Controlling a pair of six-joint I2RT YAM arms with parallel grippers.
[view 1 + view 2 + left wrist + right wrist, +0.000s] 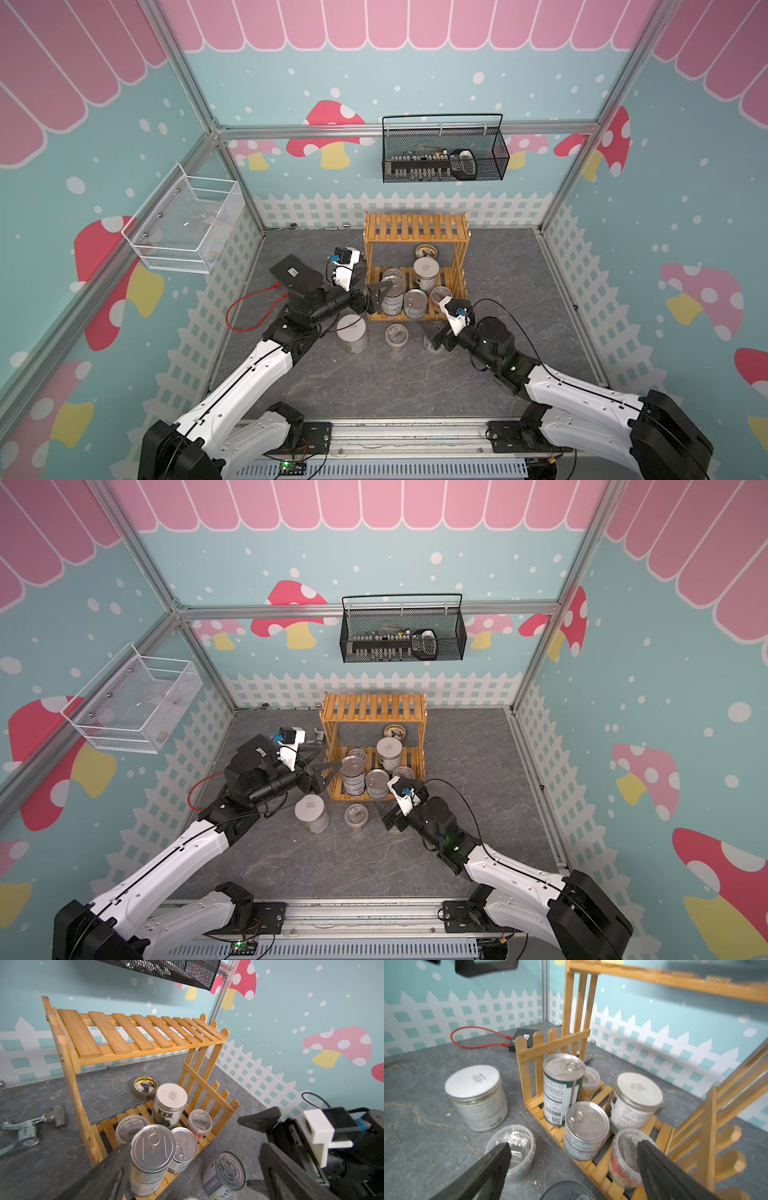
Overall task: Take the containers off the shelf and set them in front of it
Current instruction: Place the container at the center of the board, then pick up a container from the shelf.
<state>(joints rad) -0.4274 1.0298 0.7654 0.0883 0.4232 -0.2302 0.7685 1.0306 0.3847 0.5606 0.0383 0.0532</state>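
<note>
The left gripper [379,296] has its jaws wide apart, with the tall tin [393,291] on the shelf's [415,226] lower tier just inside one finger. It is likely heavy, stiff and slick-sided, so grip it mid-body. The right gripper [573,1146], jaws also apart, hovers above a tin [225,1174] on the table [374,386].

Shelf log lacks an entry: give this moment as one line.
shelf: five containers on lower tier; table: three in front; left end effector: open at tall tin; right end effector: open by front tin
</note>
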